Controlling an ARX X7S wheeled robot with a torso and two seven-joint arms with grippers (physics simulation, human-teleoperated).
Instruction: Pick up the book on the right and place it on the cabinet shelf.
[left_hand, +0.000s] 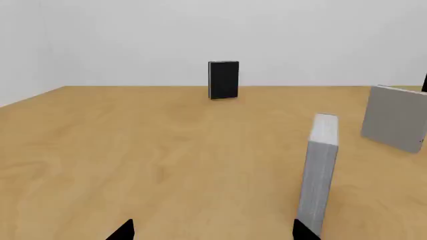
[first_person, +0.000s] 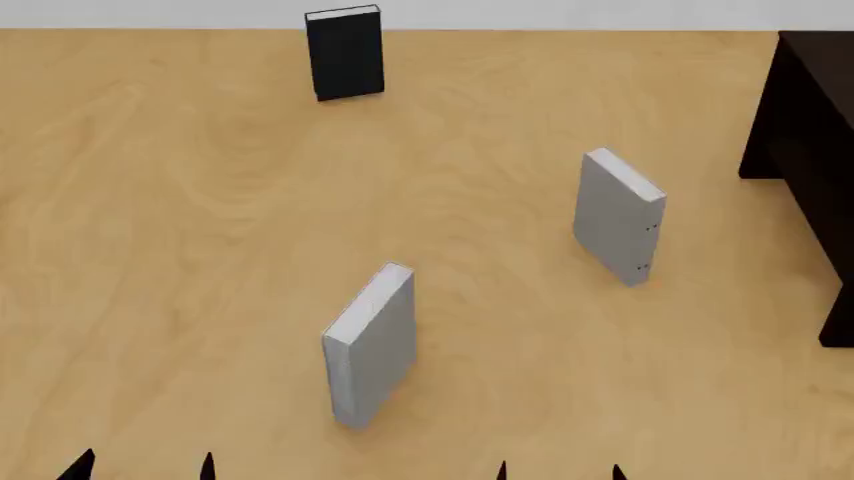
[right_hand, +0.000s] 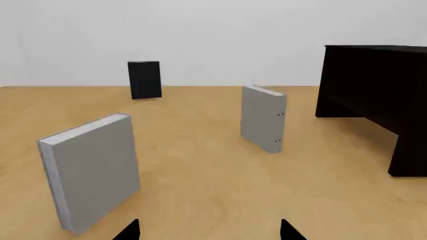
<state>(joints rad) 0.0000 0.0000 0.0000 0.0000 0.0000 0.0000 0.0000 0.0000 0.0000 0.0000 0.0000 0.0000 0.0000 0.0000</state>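
Note:
The book (first_person: 617, 215) stands upright on the wooden table, light grey with tiny dark dots on its narrow edge; it also shows in the right wrist view (right_hand: 262, 117) and the left wrist view (left_hand: 395, 116). The dark brown cabinet (first_person: 807, 110) stands to its right, its shelf board (right_hand: 357, 107) visible under the top. My left gripper (first_person: 144, 468) and right gripper (first_person: 558, 472) sit at the near table edge, both open and empty, far from the book. Only their black fingertips (right_hand: 130, 231) show.
A similar grey book (first_person: 370, 343) without edge dots stands upright in front of the grippers, also seen in the wrist views (right_hand: 90, 170) (left_hand: 320, 170). A black book (first_person: 346, 52) stands at the far side. The table (first_person: 200, 250) is light wood.

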